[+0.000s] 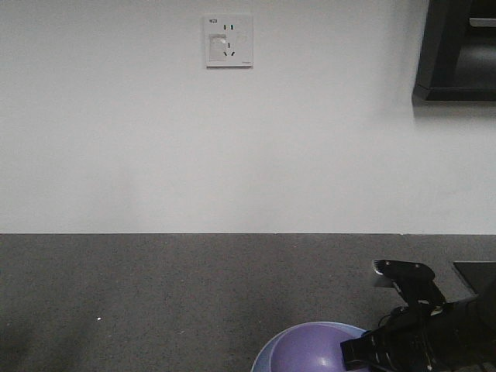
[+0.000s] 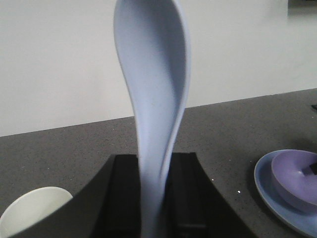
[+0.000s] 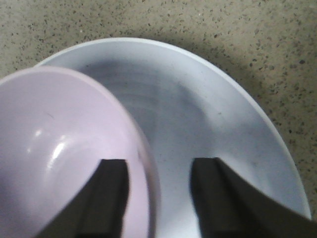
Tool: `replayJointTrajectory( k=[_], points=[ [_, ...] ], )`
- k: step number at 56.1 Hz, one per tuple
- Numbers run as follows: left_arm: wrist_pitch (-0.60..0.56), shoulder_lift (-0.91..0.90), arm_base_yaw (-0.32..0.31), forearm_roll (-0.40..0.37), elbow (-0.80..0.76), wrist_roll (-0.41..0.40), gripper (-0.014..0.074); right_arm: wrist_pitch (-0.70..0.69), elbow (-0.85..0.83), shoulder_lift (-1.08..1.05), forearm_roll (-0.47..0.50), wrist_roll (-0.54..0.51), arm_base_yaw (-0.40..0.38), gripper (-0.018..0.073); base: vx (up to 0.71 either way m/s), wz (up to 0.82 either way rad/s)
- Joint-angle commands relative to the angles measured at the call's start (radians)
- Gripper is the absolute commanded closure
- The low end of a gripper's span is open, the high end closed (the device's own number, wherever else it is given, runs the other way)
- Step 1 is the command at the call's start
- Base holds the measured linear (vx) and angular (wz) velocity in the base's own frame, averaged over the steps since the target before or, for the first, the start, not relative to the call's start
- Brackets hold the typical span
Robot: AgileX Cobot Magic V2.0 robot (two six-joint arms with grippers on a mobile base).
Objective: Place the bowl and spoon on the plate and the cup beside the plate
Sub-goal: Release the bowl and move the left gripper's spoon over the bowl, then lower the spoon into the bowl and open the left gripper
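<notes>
My left gripper [image 2: 154,159] is shut on the handle of the pale blue spoon [image 2: 153,74], which stands upright with its scoop up. The cup's pale rim [image 2: 29,206] shows at the lower left of that view. The lavender bowl [image 3: 54,139] rests on the pale blue plate [image 3: 208,114]. My right gripper [image 3: 158,166] is open and straddles the bowl's rim, one finger inside the bowl and the other over the plate. In the front view the bowl [image 1: 310,349] and the plate's rim [image 1: 260,363] sit at the bottom edge beside my right arm [image 1: 434,333]. From the left wrist, the bowl [image 2: 292,181] and plate [image 2: 270,198] lie to the right.
The dark grey speckled table [image 1: 155,294] runs back to a white wall with a socket [image 1: 229,41]. A black shelf or cabinet [image 1: 457,50] hangs at the upper right. A flat dark object [image 1: 477,275] lies at the table's right edge.
</notes>
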Motion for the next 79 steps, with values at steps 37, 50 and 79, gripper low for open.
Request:
replayJointTrajectory(
  k=[37,50,79],
  points=[
    [0.288,0.651,-0.012,-0.471,-0.410,0.497,0.0596,-0.005,-0.028,-0.609,-0.050,0.031,0.001,-0.0018,0.00,0.00],
    [0.435,1.049,-0.172,-0.560,-0.676,0.510,0.0596,0.019,-0.028,-0.719,-0.184,0.136,0.001,-0.0018,0.00,0.00],
    [0.575,1.475,-0.406,-0.422,-1.153,0.258,0.0596,0.092,-0.028,-0.743,-0.387,0.277,0.001,-0.0018,0.00,0.00]
  ],
)
